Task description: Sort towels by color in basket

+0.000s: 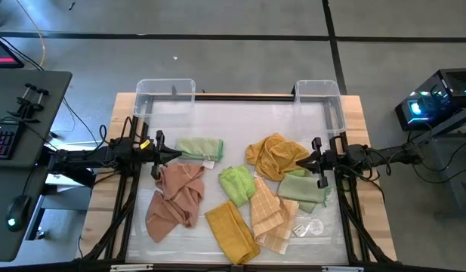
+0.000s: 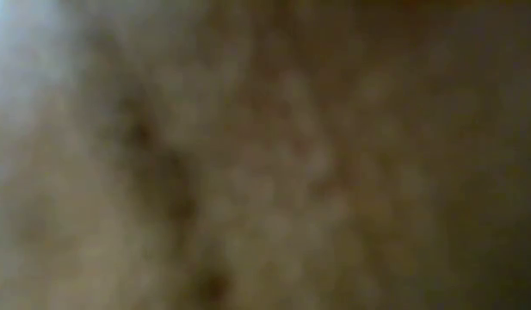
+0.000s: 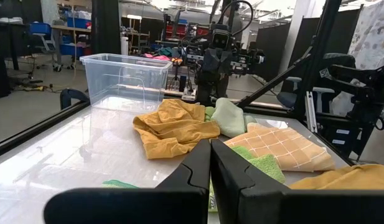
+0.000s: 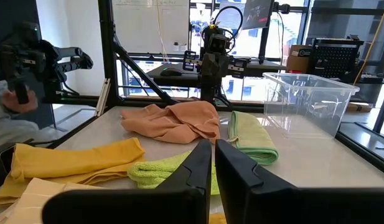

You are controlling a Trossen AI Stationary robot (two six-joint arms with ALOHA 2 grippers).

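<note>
Both claws hover with fingers together, holding nothing: left claw [image 1: 174,154] just beside the green towel [image 1: 200,147], right claw [image 1: 302,164] at the mustard towel [image 1: 276,155] on the surface [image 1: 240,121].

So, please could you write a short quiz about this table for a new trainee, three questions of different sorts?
1. True or false: both tools are shut and hold nothing.
2. Which towel lies nearest the left tool? A) folded light green towel B) checked towel C) mustard towel at the front edge
3. Fill in: two clear ___ stand at the far corners of the table.

Key
1. True. The left tool and the right tool are shut and empty.
2. A. The light green towel lies just beyond its tip.
3. Bins: left bin, right bin.
</note>
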